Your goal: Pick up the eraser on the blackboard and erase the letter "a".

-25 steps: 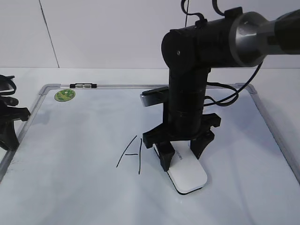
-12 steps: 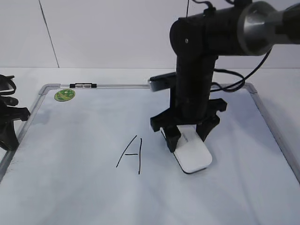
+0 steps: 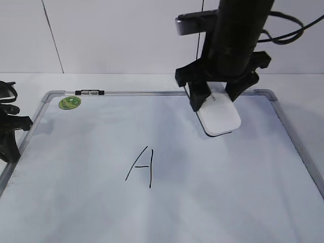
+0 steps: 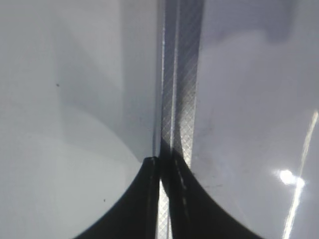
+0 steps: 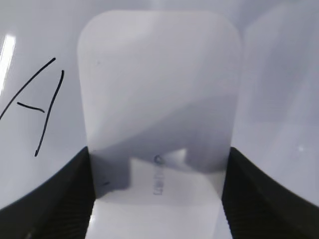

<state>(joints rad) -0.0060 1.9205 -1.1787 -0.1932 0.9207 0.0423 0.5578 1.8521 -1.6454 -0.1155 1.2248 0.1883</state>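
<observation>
My right gripper [image 3: 217,98] is shut on the white eraser [image 3: 218,117] and holds it in the air above the far right part of the blackboard [image 3: 76,167]. In the right wrist view the eraser [image 5: 159,89] sits between the two black fingers [image 5: 157,194], with a small grey mark on its top. No lowercase "a" shows on the board in any view. Only a capital "A" [image 3: 142,167] is written there, also seen in the right wrist view [image 5: 37,107]. My left gripper [image 3: 10,136] rests at the board's left edge, shut and empty [image 4: 164,167] over the metal frame [image 4: 182,74].
A round green sticker [image 3: 70,103] sits in the board's far left corner. A small marker pen [image 3: 89,92] lies on the far frame beside it. The silver frame [image 3: 298,147] borders the board on the right.
My right gripper has lifted the eraser off the board beside the capital "A" and carried it up and toward the far right. The left arm has not moved.
</observation>
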